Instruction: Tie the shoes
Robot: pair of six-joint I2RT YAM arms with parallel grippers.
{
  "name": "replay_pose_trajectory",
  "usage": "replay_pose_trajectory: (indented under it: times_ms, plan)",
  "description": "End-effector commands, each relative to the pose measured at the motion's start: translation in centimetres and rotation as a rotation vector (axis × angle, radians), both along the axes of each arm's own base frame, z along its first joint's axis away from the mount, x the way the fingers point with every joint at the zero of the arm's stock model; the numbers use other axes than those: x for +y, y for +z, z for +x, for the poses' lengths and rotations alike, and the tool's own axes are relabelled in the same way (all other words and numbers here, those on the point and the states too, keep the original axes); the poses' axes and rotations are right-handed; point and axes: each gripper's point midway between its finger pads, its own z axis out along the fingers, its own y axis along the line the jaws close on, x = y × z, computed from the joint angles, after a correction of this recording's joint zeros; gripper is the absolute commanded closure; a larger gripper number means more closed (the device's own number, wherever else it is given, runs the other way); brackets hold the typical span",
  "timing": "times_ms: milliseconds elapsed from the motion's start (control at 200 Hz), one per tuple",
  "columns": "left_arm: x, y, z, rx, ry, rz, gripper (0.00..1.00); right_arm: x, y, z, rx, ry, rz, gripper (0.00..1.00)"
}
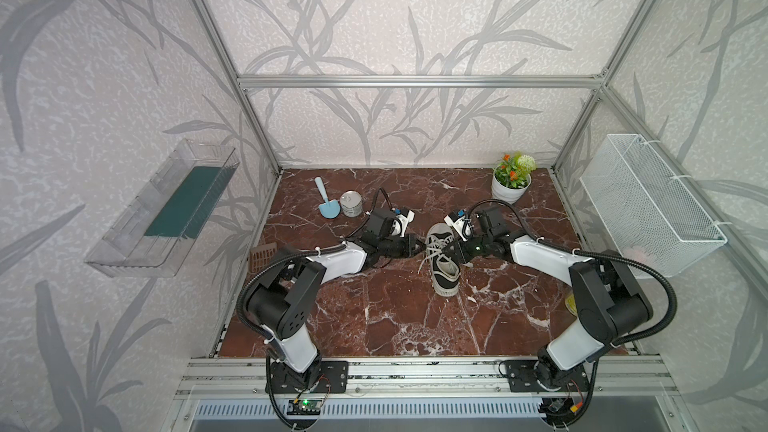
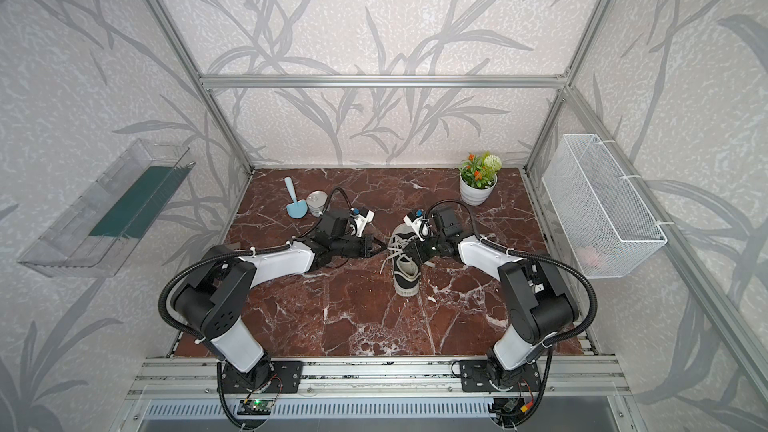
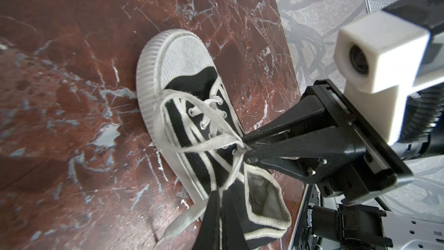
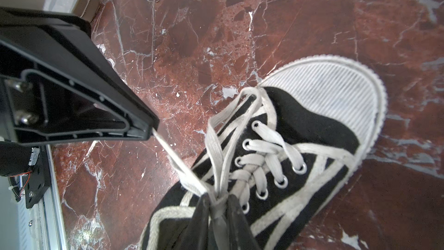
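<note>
Sneaker (image 1: 444, 261) is seen resting on its sole mid-desk (image 1: 374, 317), slightly right of centre. Toe cap is pointed at the back wall, heel at the arm bases.

Left pincer (image 1: 419, 248) is closed fully on one strand of the laces (image 4: 182, 169), just beside the sneaker's left flank. That strand is drawn taut from its tip to the crossing over the tongue (clearest in the right wrist view).

Right pincer (image 3: 246, 150) is nearly closed, tips pinched on the laces at that crossing.

A loose lace end is seen lying on the desk beside the sneaker. Whether a knot is formed cannot be told.

Tin can (image 1: 351, 203), blue scoop (image 1: 326, 201) and potted plant (image 1: 512, 178) are placed at the back, well apart from the sneaker.
</note>
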Motion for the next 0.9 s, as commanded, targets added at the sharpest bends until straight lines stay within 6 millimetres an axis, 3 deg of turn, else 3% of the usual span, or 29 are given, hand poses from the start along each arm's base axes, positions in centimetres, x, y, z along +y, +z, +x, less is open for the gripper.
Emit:
replay_pose_trajectory:
  times_ms: [0, 540, 895]
  plan:
    - [1.7, 0.7, 0.5, -0.032, 0.044, 0.018, 1.00, -0.3, -0.3, -0.3, 0.020, -0.008, -0.021, 0.83]
    - [4.8, -1.9, 0.3, 0.009, 0.144, 0.073, 1.00, -0.3, -0.1, -0.3, 0.018, -0.009, -0.020, 0.83]
    - [3.8, -2.7, 0.3, 0.044, 0.124, 0.019, 1.00, 0.1, 1.1, -0.5, 0.006, 0.003, 0.016, 0.82]
